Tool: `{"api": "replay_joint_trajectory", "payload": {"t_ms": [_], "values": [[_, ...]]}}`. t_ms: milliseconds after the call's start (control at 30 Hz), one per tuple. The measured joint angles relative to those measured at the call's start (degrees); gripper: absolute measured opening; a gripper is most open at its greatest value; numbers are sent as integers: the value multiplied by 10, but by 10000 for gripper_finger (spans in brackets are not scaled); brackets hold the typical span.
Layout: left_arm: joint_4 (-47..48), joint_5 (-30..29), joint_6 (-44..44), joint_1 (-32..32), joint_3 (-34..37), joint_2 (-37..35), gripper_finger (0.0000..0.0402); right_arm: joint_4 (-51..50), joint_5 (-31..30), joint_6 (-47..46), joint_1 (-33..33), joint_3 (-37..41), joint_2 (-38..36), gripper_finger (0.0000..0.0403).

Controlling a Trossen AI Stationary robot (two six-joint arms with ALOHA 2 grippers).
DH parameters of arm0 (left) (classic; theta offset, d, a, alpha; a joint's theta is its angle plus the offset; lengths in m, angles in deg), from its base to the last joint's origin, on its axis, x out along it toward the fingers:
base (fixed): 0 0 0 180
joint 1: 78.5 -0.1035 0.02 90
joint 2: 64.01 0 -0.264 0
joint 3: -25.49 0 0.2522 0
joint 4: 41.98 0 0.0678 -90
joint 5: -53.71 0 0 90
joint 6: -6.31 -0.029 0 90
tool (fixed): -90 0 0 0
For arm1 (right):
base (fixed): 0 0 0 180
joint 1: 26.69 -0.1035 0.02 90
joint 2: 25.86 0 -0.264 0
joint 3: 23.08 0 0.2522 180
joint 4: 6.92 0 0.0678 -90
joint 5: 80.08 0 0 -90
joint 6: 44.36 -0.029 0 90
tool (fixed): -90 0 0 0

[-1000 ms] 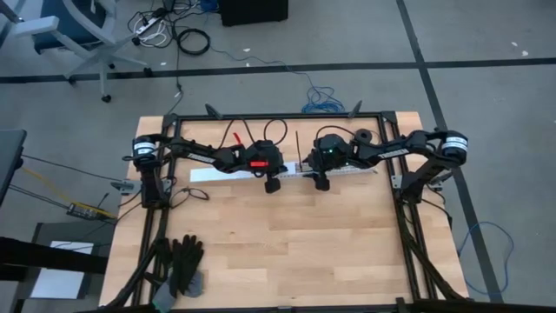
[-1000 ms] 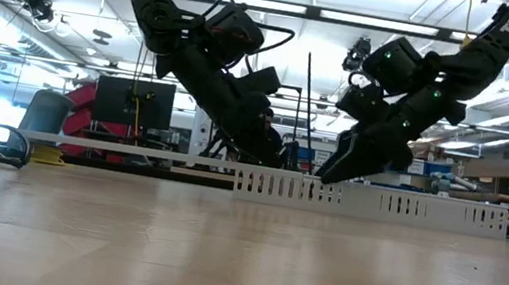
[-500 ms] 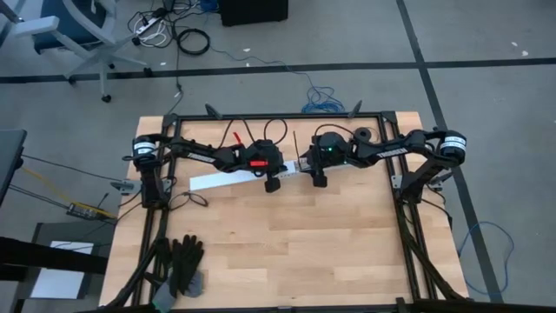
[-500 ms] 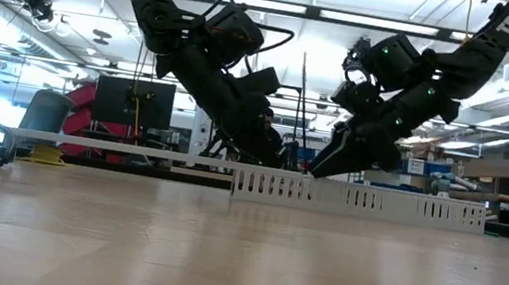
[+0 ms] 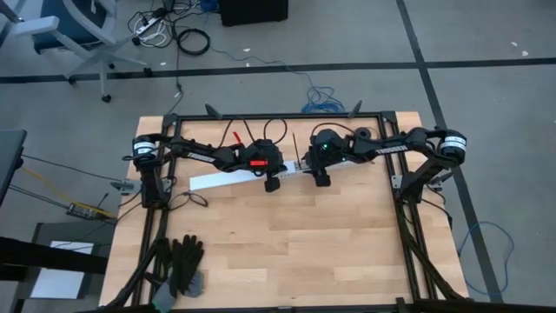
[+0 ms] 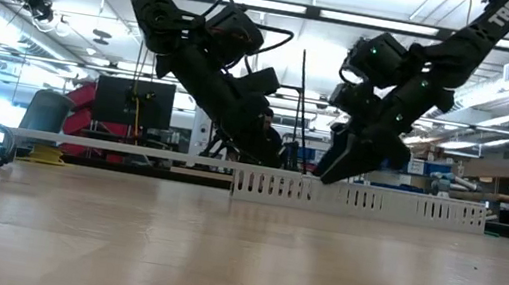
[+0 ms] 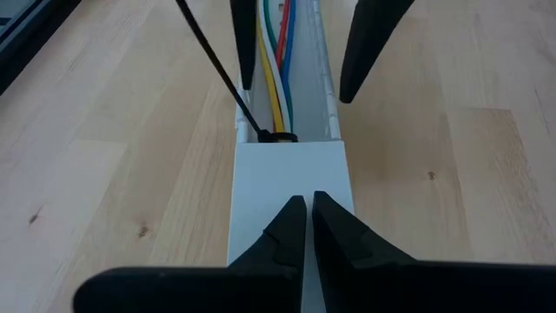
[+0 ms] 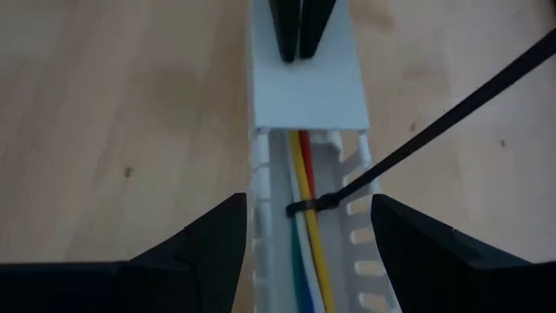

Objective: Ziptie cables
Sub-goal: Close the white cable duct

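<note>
Right wrist view, cables (image 8: 304, 228) lying lengthwise in the white channel (image 8: 306, 87), black zip tie (image 8: 417, 143) looped round them, right gripper (image 8: 306, 239) spread empty astride, left gripper (image 7: 302, 233) pinched shut over the channel's lid.

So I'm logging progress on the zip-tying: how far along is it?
Done: a black zip tie is looped around the cables in the channel, its long tail sticking out. In hand: the shut left gripper presses on the channel's cover; the open right gripper straddles the tie. Left: dealing with the tail.
</note>
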State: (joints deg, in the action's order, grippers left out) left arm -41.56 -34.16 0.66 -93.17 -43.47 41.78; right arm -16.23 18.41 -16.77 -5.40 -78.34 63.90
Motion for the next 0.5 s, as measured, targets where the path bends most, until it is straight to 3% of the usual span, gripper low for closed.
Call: {"api": "replay_joint_trajectory", "payload": {"t_ms": [267, 500], "values": [[0, 2, 1, 0, 0, 0, 0, 31, 58, -18, 20, 0, 1, 227], [0, 3, 3, 0, 0, 0, 0, 34, 53, -36, 29, 0, 1, 244]]}}
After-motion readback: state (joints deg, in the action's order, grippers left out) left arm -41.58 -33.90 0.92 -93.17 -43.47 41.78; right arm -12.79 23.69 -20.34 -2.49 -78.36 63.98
